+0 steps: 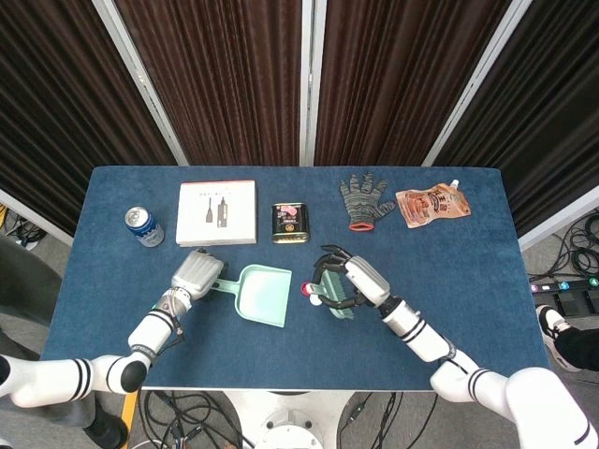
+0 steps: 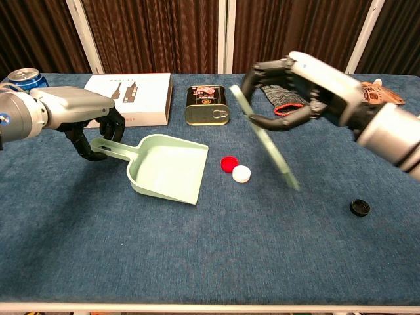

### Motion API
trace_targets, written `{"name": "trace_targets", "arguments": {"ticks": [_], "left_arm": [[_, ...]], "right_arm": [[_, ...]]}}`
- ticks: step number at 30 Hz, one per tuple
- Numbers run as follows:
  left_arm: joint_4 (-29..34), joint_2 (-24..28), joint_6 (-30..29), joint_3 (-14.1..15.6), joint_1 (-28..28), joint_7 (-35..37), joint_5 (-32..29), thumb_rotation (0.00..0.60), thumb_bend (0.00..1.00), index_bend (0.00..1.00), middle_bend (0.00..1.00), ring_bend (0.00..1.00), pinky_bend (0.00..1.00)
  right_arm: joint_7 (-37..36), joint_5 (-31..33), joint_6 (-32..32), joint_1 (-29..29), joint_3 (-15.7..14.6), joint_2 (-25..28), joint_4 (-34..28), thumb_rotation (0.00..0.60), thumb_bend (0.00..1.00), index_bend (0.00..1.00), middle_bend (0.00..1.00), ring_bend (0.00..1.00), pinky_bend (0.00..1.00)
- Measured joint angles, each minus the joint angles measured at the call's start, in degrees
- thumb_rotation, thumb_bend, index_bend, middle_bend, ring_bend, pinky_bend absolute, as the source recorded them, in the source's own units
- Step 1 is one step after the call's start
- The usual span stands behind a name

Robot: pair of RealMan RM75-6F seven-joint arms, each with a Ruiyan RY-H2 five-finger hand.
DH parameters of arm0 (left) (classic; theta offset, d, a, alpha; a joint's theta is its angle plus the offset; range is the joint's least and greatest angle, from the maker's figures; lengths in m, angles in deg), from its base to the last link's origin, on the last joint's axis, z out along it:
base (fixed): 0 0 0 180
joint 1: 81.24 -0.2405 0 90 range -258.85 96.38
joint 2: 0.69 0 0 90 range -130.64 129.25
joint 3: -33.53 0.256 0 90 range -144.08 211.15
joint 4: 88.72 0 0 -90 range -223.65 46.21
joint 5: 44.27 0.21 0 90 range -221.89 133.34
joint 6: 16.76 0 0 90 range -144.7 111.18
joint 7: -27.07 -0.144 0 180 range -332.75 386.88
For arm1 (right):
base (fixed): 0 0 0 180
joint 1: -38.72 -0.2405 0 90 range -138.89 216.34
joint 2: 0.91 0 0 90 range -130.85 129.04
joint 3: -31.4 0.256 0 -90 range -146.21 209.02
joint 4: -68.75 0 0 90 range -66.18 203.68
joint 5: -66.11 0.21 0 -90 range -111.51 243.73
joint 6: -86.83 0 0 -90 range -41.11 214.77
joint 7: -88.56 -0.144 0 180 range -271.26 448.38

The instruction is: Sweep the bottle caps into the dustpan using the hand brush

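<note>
A mint-green dustpan (image 2: 167, 167) lies on the blue table, its mouth facing right. My left hand (image 2: 85, 121) grips its handle; the same hand (image 1: 197, 273) shows in the head view. My right hand (image 2: 295, 85) holds the pale green hand brush (image 2: 266, 141), tilted with its lower end pointing at the table right of the caps. A red cap (image 2: 228, 163) and a white cap (image 2: 241, 173) lie touching just off the dustpan's right edge. A black cap (image 2: 359, 207) sits alone at the near right. In the head view my right hand (image 1: 342, 281) is next to the red cap (image 1: 306, 292).
Along the back stand a soda can (image 1: 143, 225), a white box (image 1: 217, 212), a dark tin (image 1: 290, 223), a knitted glove (image 1: 365, 198) and an orange pouch (image 1: 432, 203). The table's front edge lies close to both arms.
</note>
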Motion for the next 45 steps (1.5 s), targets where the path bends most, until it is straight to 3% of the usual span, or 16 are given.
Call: {"name": "trace_targets", "arguments": {"ticks": [10,20,32,45], "left_arm": [[-0.3,0.2,-0.1,0.0,0.3,0.5,-0.6,0.600,0.34,0.51,0.50,0.36,0.25],[-0.3,0.3,-0.1,0.1,0.5,0.8,-0.9,0.600,0.34,0.51,0.50,0.36,0.25],[-0.1,0.5,0.1,0.3,0.6,1.4,-0.8,0.600,0.34,0.51,0.50,0.36,0.25],[0.7,0.8,-0.5,0.4,1.0,0.6,-1.4,0.600,0.34,0.51,0.50,0.36,0.25]], "right_arm": [[10.6,1.2,3.7,10.7,-5.6,12.1,-15.6,0.600,0.72,0.78,0.68,0.30,0.13],[16.7,1.7,5.7,15.9,-6.7,14.7,-19.8,0.600,0.75,0.78,0.68,0.30,0.13],[19.5,1.5,2.3,16.0,-4.6,8.3,-13.5,0.600,0.76,0.78,0.68,0.30,0.13],[14.4,1.9,-1.4,10.6,1.4,-3.8,-2.3,0.600,0.78,0.79,0.68,0.30,0.13]]}}
